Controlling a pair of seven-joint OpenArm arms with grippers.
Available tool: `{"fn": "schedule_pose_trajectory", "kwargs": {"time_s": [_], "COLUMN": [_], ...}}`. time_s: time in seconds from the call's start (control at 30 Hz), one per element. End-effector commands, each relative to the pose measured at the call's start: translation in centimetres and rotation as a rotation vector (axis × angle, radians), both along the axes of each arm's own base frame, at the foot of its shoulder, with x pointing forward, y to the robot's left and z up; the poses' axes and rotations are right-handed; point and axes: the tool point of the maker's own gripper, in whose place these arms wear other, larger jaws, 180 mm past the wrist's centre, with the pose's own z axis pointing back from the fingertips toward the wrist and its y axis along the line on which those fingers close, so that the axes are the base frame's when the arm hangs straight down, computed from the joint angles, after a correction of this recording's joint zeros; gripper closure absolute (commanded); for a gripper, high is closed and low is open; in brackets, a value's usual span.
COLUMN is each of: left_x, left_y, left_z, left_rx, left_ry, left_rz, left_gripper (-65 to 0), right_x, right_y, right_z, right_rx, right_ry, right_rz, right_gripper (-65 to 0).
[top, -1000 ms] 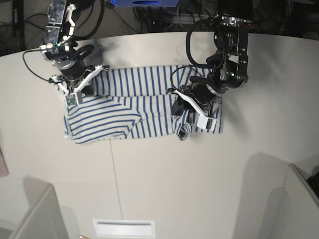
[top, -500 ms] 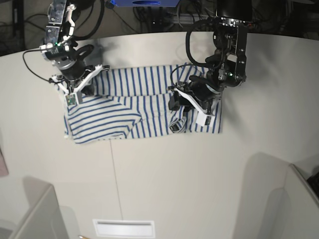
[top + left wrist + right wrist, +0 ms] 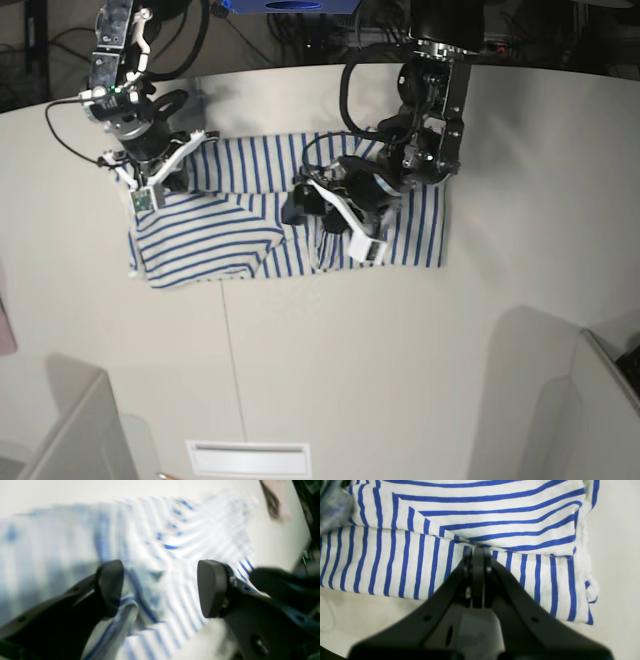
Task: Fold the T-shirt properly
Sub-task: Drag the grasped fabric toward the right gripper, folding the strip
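The white, blue-striped T-shirt [image 3: 250,200] lies partly folded on the pale table [image 3: 400,350]. My right gripper [image 3: 150,188] is at its left end, and in the right wrist view it [image 3: 477,551] is shut, above the edge of a folded layer of the T-shirt [image 3: 495,512]. My left gripper [image 3: 305,208] hovers over the middle of the shirt. In the blurred left wrist view it [image 3: 160,588] is open, and a raised fold of the T-shirt [image 3: 200,530] lies against the left finger [image 3: 110,587]. The neck label and the orange tab are not visible.
Cables and a blue object [image 3: 290,5] sit beyond the table's far edge. A white slotted plate [image 3: 248,458] lies near the front edge. Grey partitions stand at the lower left [image 3: 70,430] and lower right [image 3: 560,400].
My left arm has swept left from the shirt's right end to its middle, and the bunched cloth under it now lies flatter. The right arm has not moved.
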Motion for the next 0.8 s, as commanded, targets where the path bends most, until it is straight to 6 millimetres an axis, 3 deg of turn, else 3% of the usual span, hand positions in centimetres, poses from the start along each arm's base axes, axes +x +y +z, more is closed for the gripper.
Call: {"fn": "schedule_pose_trajectory", "kwargs": {"time_s": [0.0,0.17,0.3,0.4,0.47,0.6,0.77], "left_x": [0.6,0.7,1.6,2.0,2.6,1.9,-0.1], "left_y": [-1.1,-3.8,-4.8,-4.4,-1.8,4.1,9.1], "left_z": [1.2,2.4,5.6,8.7,9.4,7.7,3.6], "left_rx": [-0.033,-0.083,-0.12,-0.157,-0.132,-0.021,0.101], "left_ry": [-0.032,-0.045,-0.126,-0.203,-0.212,-0.148,0.004], "left_rz": [-0.015,-0.047,-0.054,-0.037,0.042,0.186,0.331], "left_gripper": [-43.9,-43.6,-43.4,-42.8,-34.9,0.0,0.0], "right_x": [0.7,0.7,0.7,0.7,0.7,0.7,1.4], "right_y": [-0.2,-0.2,-0.2,-0.2,-0.2,-0.2,-0.2], "right_z": [1.0,1.0,1.0,1.1,1.1,1.1,1.6], "right_rx": [0.003,0.003,0.003,0.003,0.003,0.003,0.003], "right_ry": [-0.043,-0.043,-0.043,-0.045,-0.045,-0.045,-0.065], "right_rz": [-0.003,-0.003,-0.005,-0.004,-0.004,-0.004,-0.004], "right_gripper": [0.0,0.0,0.0,0.0,0.0,0.0,0.0]}}
